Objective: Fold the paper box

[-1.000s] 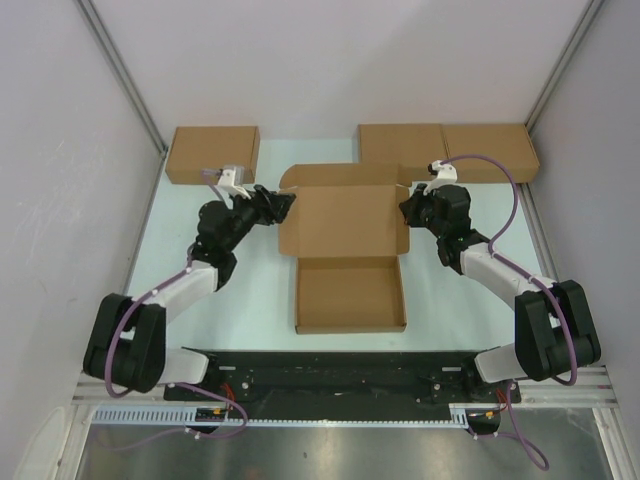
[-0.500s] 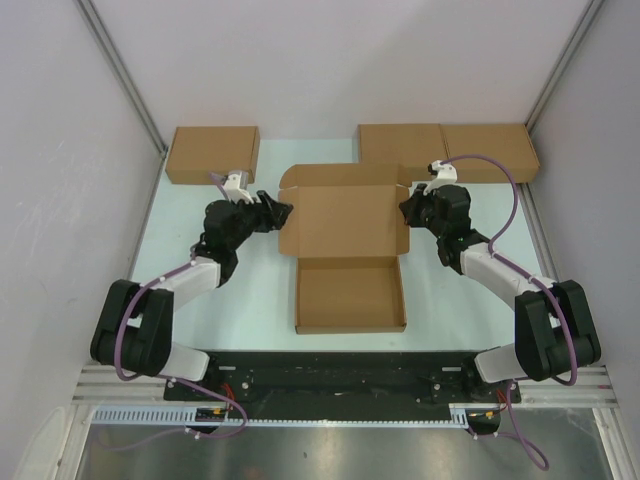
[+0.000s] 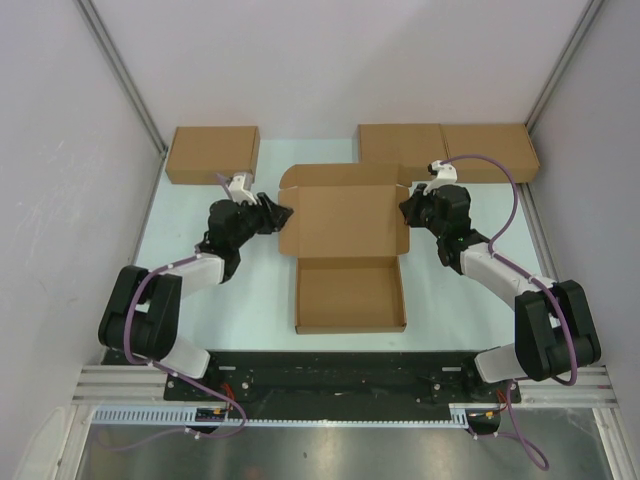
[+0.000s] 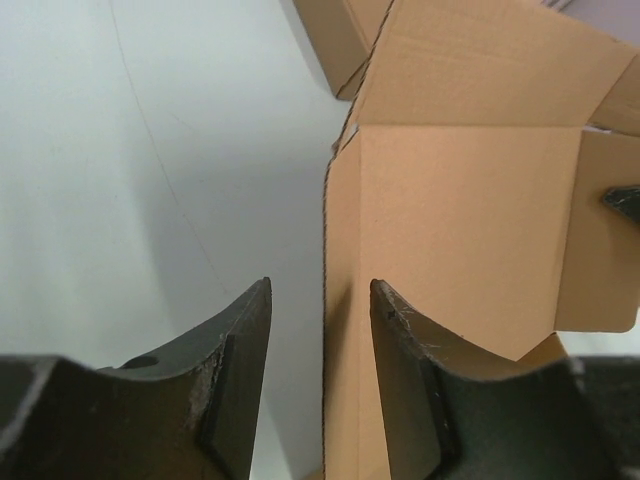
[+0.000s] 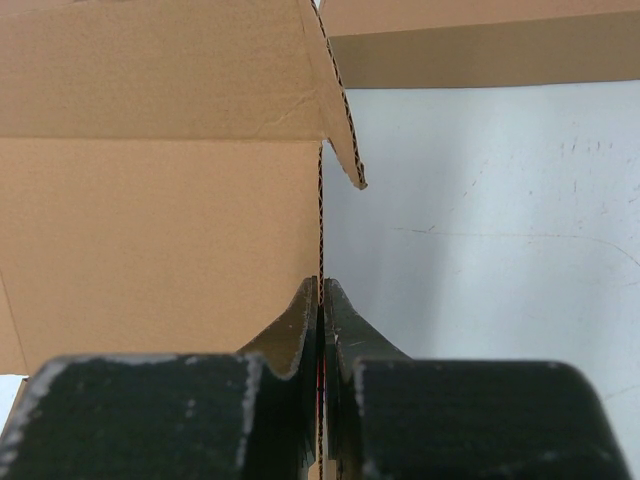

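As it lies at mid-table, item 1: box, plain brown corrugated card.
- Tray: flat and shallow, open side up, nearest the arm bases.
- Lid: hinged at the tray's far edge and raised off the table. How far it tilts cannot be told.
- Flap: joined to the lid's far edge, with rounded corners.

Item 2: left gripper, at the lid's left edge.
- In the wrist view its fingers stand partly apart.
- The card's edge runs up between them with a gap on each side, so nothing is gripped.

Item 3: right gripper, at the lid's right edge.
- In the wrist view its fingers are pressed together on the thin card edge, pinching the lid.

Item 4: spare boxes, three, closed and flat, along the table's far side.
- One lies at far left.
- Two lie side by side and touching at far right, just beyond the right gripper.
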### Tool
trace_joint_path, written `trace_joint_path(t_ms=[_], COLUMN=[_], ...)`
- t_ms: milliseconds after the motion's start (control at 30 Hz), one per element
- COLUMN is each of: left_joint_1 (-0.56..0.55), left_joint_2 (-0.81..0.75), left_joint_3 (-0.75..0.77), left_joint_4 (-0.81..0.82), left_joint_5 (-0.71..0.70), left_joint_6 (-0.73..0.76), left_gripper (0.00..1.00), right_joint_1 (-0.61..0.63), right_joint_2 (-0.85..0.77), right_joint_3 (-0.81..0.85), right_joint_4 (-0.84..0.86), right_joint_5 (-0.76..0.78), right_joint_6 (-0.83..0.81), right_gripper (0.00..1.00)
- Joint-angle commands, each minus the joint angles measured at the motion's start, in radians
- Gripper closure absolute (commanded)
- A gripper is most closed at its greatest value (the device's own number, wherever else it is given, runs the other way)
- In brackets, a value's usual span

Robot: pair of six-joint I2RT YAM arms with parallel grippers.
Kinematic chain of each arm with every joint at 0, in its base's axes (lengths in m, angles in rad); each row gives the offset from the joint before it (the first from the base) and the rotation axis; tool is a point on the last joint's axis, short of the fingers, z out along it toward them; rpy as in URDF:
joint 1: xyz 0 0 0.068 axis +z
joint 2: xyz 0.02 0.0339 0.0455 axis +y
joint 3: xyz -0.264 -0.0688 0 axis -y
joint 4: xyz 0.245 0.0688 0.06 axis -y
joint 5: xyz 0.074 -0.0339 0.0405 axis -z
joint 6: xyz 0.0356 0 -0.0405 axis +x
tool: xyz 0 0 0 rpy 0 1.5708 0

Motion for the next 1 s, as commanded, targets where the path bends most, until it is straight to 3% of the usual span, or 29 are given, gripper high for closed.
trace_joint_path(t_ms=[0, 200, 333, 433, 867, 967], left_joint_1=[0.008, 0.008, 0.008, 0.006, -0.008, -0.011], left_joint_2=[0.004, 0.01, 0.013, 0.019, 0.03, 0.024], left_joint_3=[0.062, 0.086, 0.085, 0.076, 0.074, 0.06], left_joint_4=[0.068, 0.071, 0.073, 0.076, 0.053, 0.056], left_joint_5=[0.041, 0.046, 0.053, 0.059, 0.078, 0.058], left_joint_6=[-0.026, -0.037, -0.034, -0.035, -0.022, -0.017], left_gripper=[0.51, 0.52, 0.61, 0.63, 0.61, 0.66], right_joint_1=[0.007, 0.007, 0.008, 0.011, 0.011, 0.013], right_joint_2=[-0.005, -0.007, -0.008, -0.007, -0.01, -0.008], right_joint_3=[0.043, 0.041, 0.043, 0.041, 0.043, 0.043], right_joint_4=[0.02, 0.017, 0.016, 0.017, 0.02, 0.02], right_joint_5=[-0.001, 0.001, 0.002, 0.003, 0.007, 0.006], right_joint_6=[-0.012, -0.012, -0.012, -0.012, -0.011, -0.009], right_gripper=[1.0, 1.0, 1.0, 1.0, 1.0, 1.0])
